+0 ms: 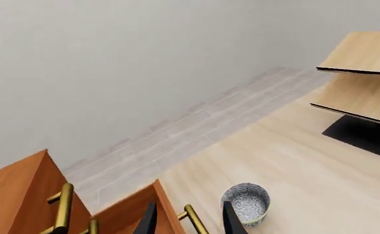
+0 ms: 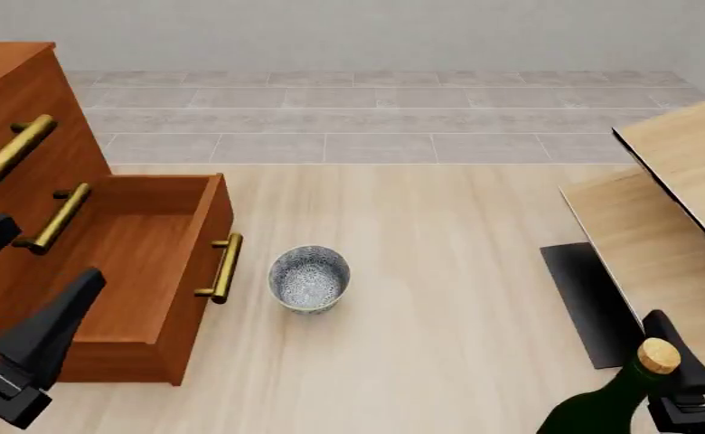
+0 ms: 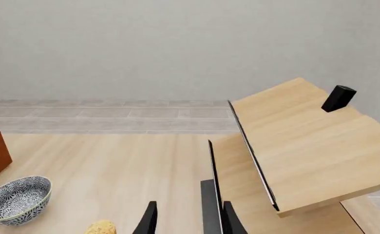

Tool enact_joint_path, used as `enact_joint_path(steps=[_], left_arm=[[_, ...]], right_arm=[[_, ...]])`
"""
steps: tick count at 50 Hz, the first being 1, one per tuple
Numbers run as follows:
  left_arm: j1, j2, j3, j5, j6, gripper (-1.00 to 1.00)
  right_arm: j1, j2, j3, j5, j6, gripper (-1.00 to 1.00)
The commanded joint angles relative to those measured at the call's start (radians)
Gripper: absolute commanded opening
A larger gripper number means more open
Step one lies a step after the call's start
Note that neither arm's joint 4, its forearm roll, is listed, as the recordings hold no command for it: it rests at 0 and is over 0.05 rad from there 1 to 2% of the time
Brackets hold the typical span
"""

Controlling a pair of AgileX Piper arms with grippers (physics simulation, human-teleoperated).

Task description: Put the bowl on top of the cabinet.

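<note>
The speckled grey-and-white bowl (image 2: 309,278) stands upright on the pale wood floor, just right of the open drawer's brass handle (image 2: 221,267). The reddish-brown cabinet (image 2: 15,99) fills the left side, one drawer pulled out and empty. My left gripper (image 2: 21,280) hangs open over that drawer, left of the bowl and apart from it. In the left wrist view the bowl (image 1: 245,202) sits just beyond one finger of the open left gripper (image 1: 190,222). My right gripper (image 2: 699,330) is open at the near right, far from the bowl (image 3: 18,199). It holds nothing (image 3: 190,219).
Pale light-wood boards (image 2: 678,181) slant up at the right over a black base (image 2: 582,298), with a small black block (image 3: 338,97) on the upper board. A green bottle with a cork (image 2: 656,355) stands at the near right by my right gripper. Grey tiles and a wall lie beyond.
</note>
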Motion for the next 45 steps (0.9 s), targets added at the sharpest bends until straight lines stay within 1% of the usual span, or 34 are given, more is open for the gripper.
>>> enact_joint_path(steps=[1, 2, 4, 6, 7, 8, 9, 11, 13, 15, 16, 17, 19, 20, 21, 22, 24, 25, 27, 33, 34, 38, 41, 45], left_arm=[[-0.122, 0.089, -0.039, -0.053, 0.131, 1.0], [-0.135, 0.1, -0.043, -0.06, 0.143, 1.0], [-0.153, 0.126, -0.062, -0.057, 0.138, 1.0], [-0.184, 0.141, -0.066, -0.074, 0.174, 1.0], [-0.18, 0.158, -0.079, -0.069, 0.161, 1.0], [-0.198, 0.166, -0.071, -0.091, 0.197, 1.0], [-0.196, 0.179, -0.08, -0.09, 0.184, 1.0], [-0.201, 0.196, -0.089, -0.091, 0.186, 1.0], [-0.212, 0.213, -0.089, -0.105, 0.208, 1.0], [-0.22, 0.233, -0.094, -0.107, 0.208, 1.0], [-0.242, 0.25, -0.094, -0.112, 0.223, 1.0], [-0.247, 0.268, -0.107, -0.101, 0.209, 1.0], [-0.256, 0.279, -0.111, -0.104, 0.22, 1.0], [-0.272, 0.283, -0.105, -0.112, 0.241, 1.0], [-0.268, 0.297, -0.119, -0.106, 0.229, 1.0], [-0.29, 0.321, -0.125, -0.109, 0.246, 1.0], [-0.287, 0.327, -0.132, -0.107, 0.238, 1.0], [-0.306, 0.352, -0.14, -0.105, 0.244, 1.0], [-0.312, 0.377, -0.155, -0.097, 0.234, 1.0], [-0.335, 0.43, -0.18, -0.084, 0.237, 1.0], [-0.345, 0.448, -0.182, -0.088, 0.249, 1.0], [-0.343, 0.482, -0.198, -0.081, 0.25, 1.0], [-0.352, 0.504, -0.199, -0.085, 0.279, 1.0], [-0.356, 0.527, -0.214, -0.071, 0.29, 1.0]], right_arm=[[0.0, 0.0, 0.0, 0.0, 0.0, 1.0], [0.0, 0.0, 0.0, 0.0, 0.0, 1.0], [0.0, 0.0, 0.0, 0.0, 0.0, 1.0], [0.0, 0.0, 0.0, 0.0, 0.0, 1.0], [0.0, 0.0, 0.0, 0.0, 0.0, 1.0], [0.0, 0.0, 0.0, 0.0, 0.0, 1.0], [0.0, 0.0, 0.0, 0.0, 0.0, 1.0], [0.001, 0.0, 0.0, 0.0, 0.0, 1.0], [0.0, 0.0, 0.0, 0.0, 0.0, 1.0], [0.0, 0.0, 0.0, 0.0, 0.0, 1.0], [0.0, 0.0, 0.0, 0.0, 0.0, 1.0], [0.0, 0.0, 0.0, 0.0, 0.0, 1.0], [0.0, 0.0, 0.0, 0.0, 0.0, 1.0], [0.0, 0.0, 0.0, 0.0, 0.0, 1.0], [0.0, 0.0, 0.0, 0.0, 0.0, 1.0], [0.0, 0.0, 0.0, 0.0, 0.0, 1.0], [0.0, 0.0, 0.0, 0.0, 0.0, 1.0], [0.0, 0.0, 0.0, 0.0, 0.0, 1.0], [0.0, 0.0, 0.0, 0.0, 0.0, 1.0], [0.0, 0.0, 0.0, 0.0, 0.0, 1.0], [0.0, 0.0, 0.0, 0.0, 0.0, 1.0], [0.0, 0.0, 0.0, 0.0, 0.0, 1.0], [0.001, 0.0, 0.0, 0.0, 0.0, 1.0], [0.0, 0.0, 0.0, 0.0, 0.0, 1.0]])
